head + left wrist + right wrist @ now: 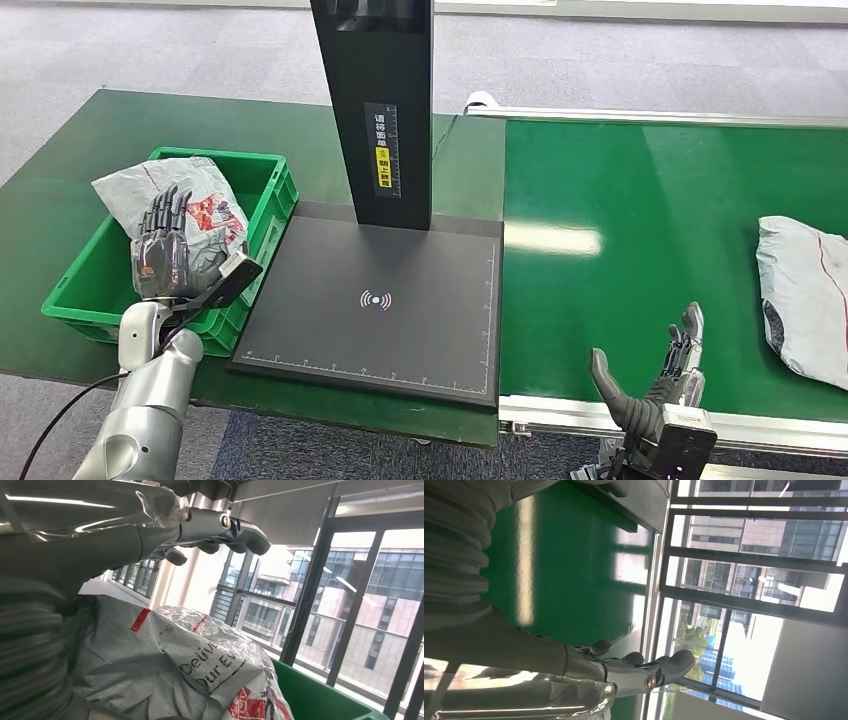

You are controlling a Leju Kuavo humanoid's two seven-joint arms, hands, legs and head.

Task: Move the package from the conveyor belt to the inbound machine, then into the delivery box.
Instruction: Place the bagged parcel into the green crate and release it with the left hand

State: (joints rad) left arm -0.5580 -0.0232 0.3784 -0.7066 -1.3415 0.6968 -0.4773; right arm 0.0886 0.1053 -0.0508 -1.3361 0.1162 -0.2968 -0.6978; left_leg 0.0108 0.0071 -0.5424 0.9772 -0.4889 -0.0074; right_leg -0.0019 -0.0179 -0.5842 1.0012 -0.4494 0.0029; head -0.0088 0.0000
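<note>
Silver left arm (150,395) (black cable trailing), dark-fingered left hand (170,245), grey-thumbed right hand (655,385)

We see a dark green tabletop (70,190) carrying a green delivery box (262,215), right under the left hand's fingers (170,215), and the black inbound machine (385,300) between the two hands' fingers. The bright green conveyor belt (640,230) runs ahead of the right hand's fingers (690,330); on it a grey package (805,290) lies beyond them, at the far right.
</note>
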